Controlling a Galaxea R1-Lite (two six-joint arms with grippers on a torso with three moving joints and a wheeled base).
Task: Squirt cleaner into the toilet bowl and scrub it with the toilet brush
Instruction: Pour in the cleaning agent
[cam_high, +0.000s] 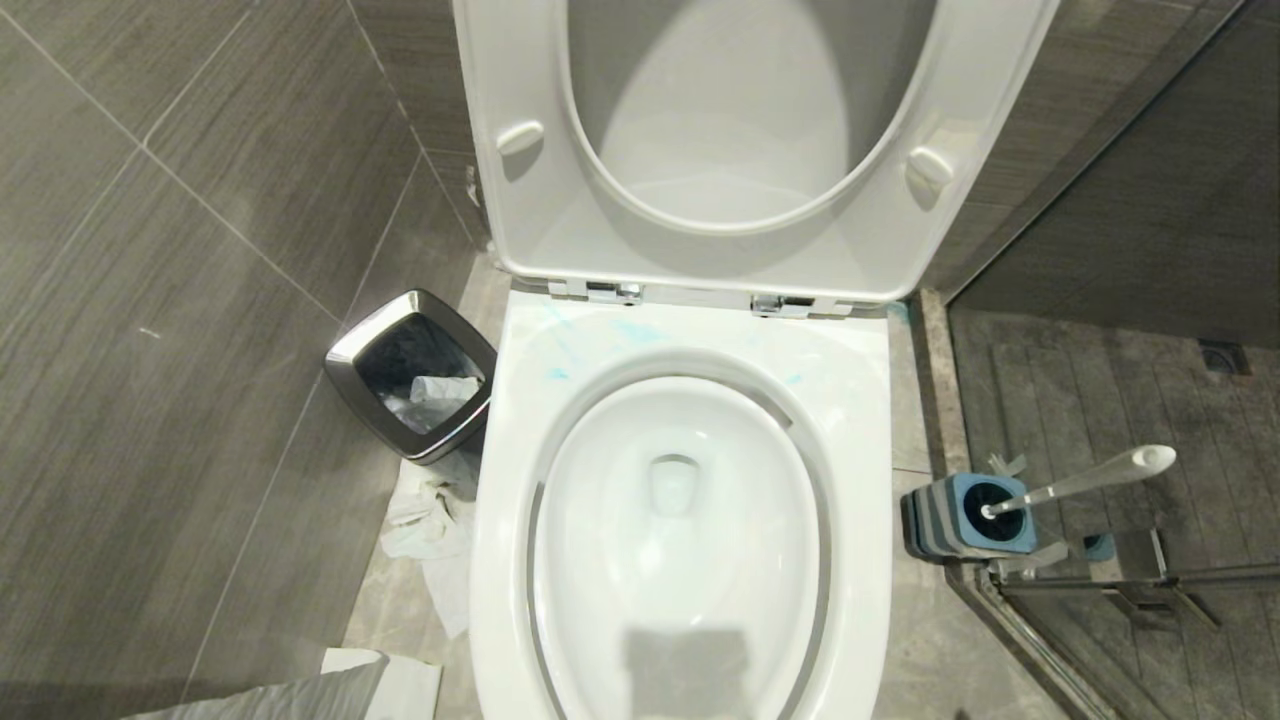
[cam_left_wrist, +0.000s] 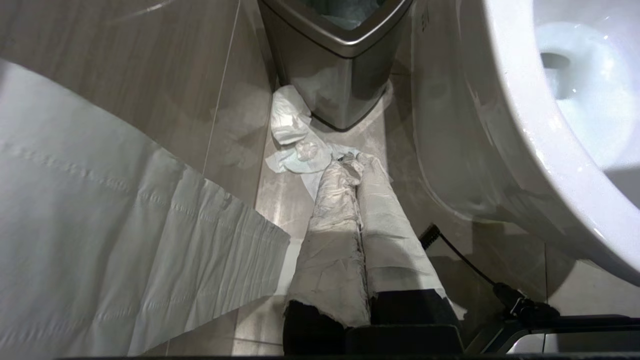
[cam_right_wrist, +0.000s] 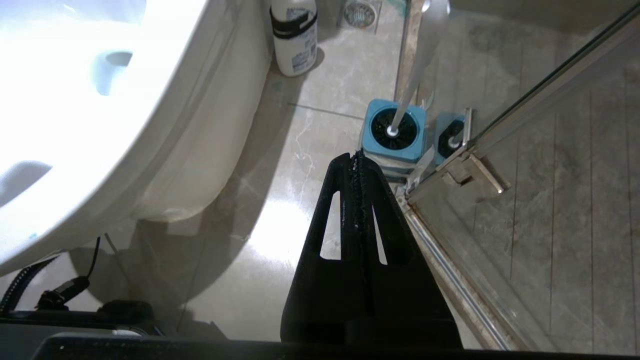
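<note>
A steel-rimmed bin (cam_high: 412, 372) stands on the floor left of the toilet bowl (cam_high: 680, 500), whose seat is raised and whose rear rim carries turquoise cleaner (cam_high: 560, 345) smears. The toilet brush (cam_high: 1085, 480) sits in its blue holder (cam_high: 960, 515) to the right. The left gripper (cam_left_wrist: 354, 162) and right gripper (cam_right_wrist: 356, 157) hang near the floor, both closed and empty.

No legible text, brand, number or sign is present in any view. The white plastic bottle with a black band (cam_right_wrist: 294, 36), standing on the floor beside the glossy white ceramic toilet bowl (cam_right_wrist: 165, 125), carries a printed label; its characters cannot be read.
</note>
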